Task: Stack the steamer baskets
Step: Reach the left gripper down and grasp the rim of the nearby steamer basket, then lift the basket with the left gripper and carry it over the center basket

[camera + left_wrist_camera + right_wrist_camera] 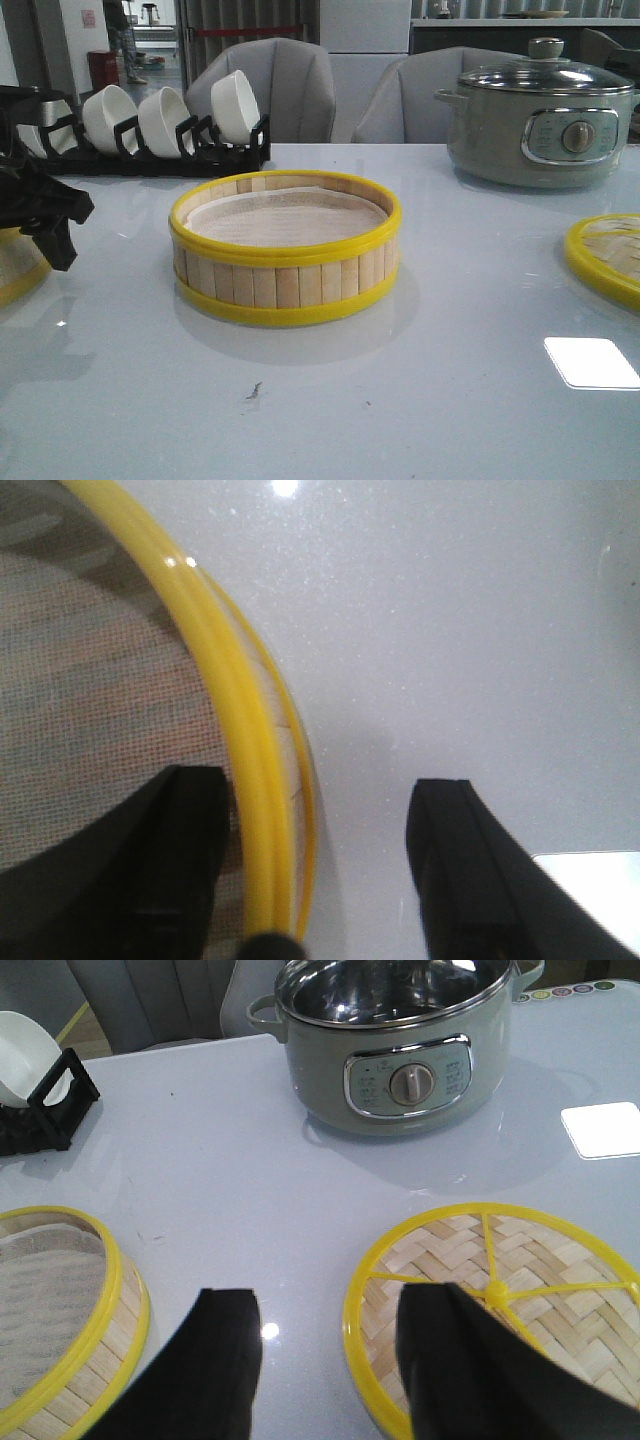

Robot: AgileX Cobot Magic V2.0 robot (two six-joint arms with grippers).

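One steamer basket (pixel 285 250) with pale slat walls, yellow rims and a white liner stands at the middle of the table. It also shows in the right wrist view (pixel 60 1320). A second steamer basket (pixel 14 268) sits at the far left edge, mostly hidden behind my left gripper (pixel 52 228). In the left wrist view my left gripper (pixel 320 870) is open and straddles that basket's yellow rim (pixel 230 700), one finger over the liner and the other over the table. My right gripper (pixel 330 1360) is open and empty, above the table between the middle basket and the lid.
A flat woven yellow-rimmed lid (pixel 605 255) lies at the right edge, seen also in the right wrist view (pixel 500 1280). A grey-green electric pot (pixel 540 120) stands at the back right. A black rack of white bowls (pixel 150 130) stands at the back left.
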